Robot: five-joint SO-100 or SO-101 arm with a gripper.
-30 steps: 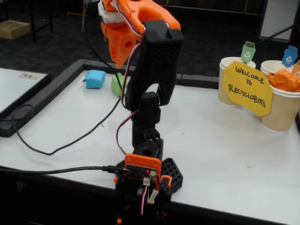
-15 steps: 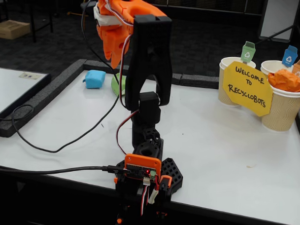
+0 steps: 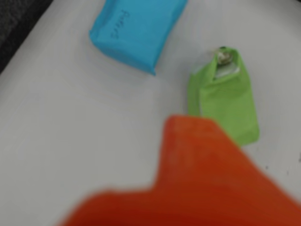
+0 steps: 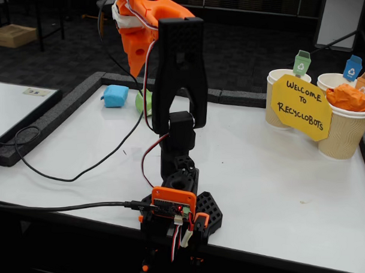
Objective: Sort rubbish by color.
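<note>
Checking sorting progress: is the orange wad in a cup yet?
Yes: the orange wad sits in the front cup, showing above its rim.

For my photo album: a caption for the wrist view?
Orange gripper above blue wad and green wad on white table.

green wad [image 4: 142,102]: partly behind hand | blue wad [image 3: 134,30]: cut by top edge | hand [image 3: 188,188]: blurred, jaws unreadable

White table [image 4: 280,181], dark carpet floor [image 4: 66,56], cardboard box [image 4: 12,36].
</note>
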